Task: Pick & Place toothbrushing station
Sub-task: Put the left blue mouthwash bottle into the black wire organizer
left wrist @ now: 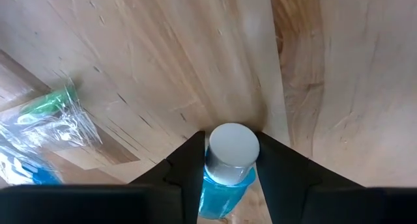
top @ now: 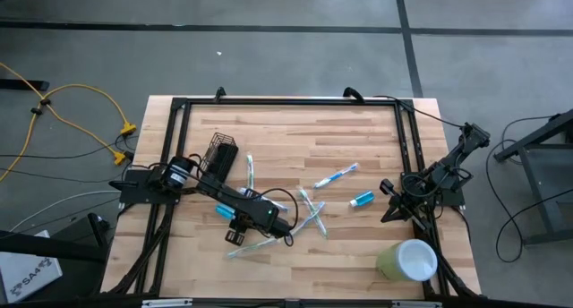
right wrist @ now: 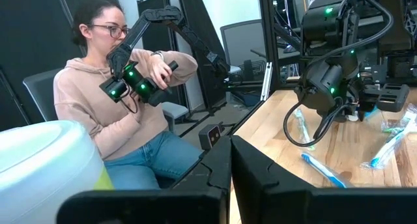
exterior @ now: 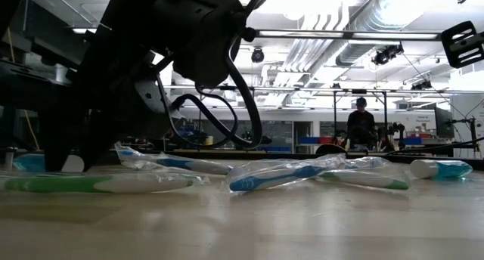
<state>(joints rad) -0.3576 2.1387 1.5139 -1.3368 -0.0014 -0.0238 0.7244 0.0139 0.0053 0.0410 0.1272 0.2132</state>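
Left gripper point(left wrist: 228, 178) down low at centre-left of the high view, fingers point(left wrist: 189, 172) either side of a small blue tube with a white cap point(left wrist: 231, 152), touching its sides. Black wire-mesh holder cup point(top: 221, 155) just up-left of that arm, standing upright, nothing visible inside. Wrapped toothbrushes point(top: 312, 208) scattered mid-table, another blue tube point(top: 362, 199) to their right. Pale green cup point(top: 407, 260) at lower right, white inside, empty. Right gripper point(right wrist: 231, 178) parked at the right edge, fingers pressed together, holding nothing. Person seated beyond the table.
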